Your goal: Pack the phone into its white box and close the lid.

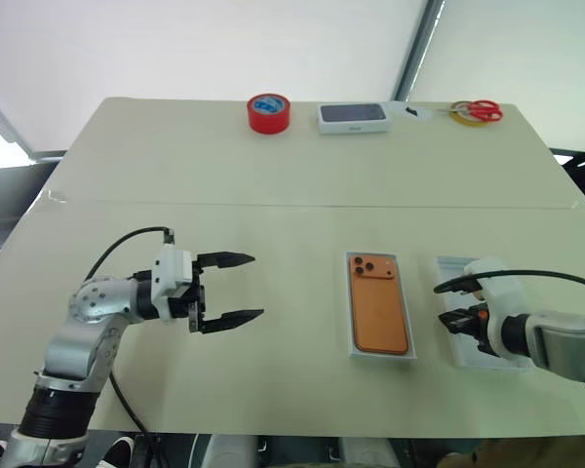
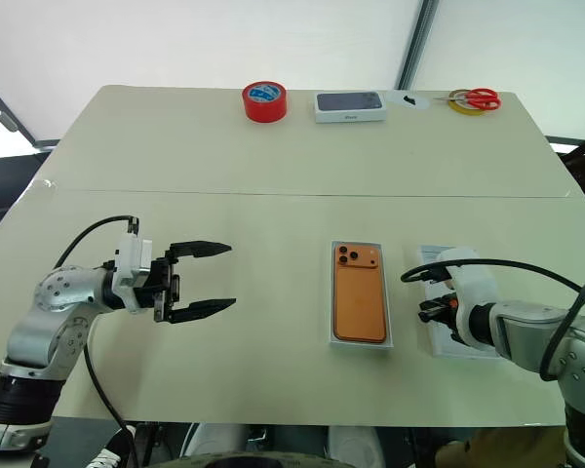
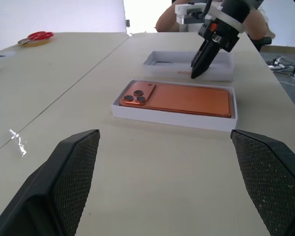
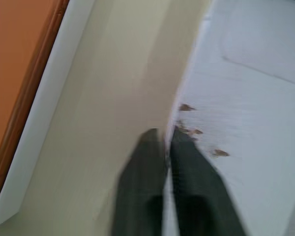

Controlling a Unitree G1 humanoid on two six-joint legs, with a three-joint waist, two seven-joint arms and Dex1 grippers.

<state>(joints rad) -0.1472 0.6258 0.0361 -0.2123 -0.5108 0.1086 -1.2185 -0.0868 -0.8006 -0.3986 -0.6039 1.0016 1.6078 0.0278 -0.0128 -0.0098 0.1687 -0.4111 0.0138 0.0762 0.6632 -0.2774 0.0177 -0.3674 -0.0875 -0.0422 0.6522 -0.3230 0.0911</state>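
Observation:
The orange phone point(image 1: 378, 302) lies camera side up inside the white box point(image 1: 381, 357) at the middle of the table. Just right of it the lid point(image 1: 453, 268) rests with its open, pale inside facing up point(image 4: 255, 73). My right gripper point(image 1: 450, 320) points down at the lid's wall nearest the box and is shut on that thin wall, one finger on each side point(image 4: 167, 135). My left gripper point(image 1: 256, 287) hovers open and level well to the left of the box, pointing toward it, with nothing between its fingers point(image 3: 164, 132).
Along the far edge stand a red tape roll point(image 1: 268, 113), a white box with a dark grey top point(image 1: 352, 117) and red-handled scissors point(image 1: 478, 110). A seam crosses the tabletop. A person's arm point(image 3: 167, 19) shows beyond the table behind the lid.

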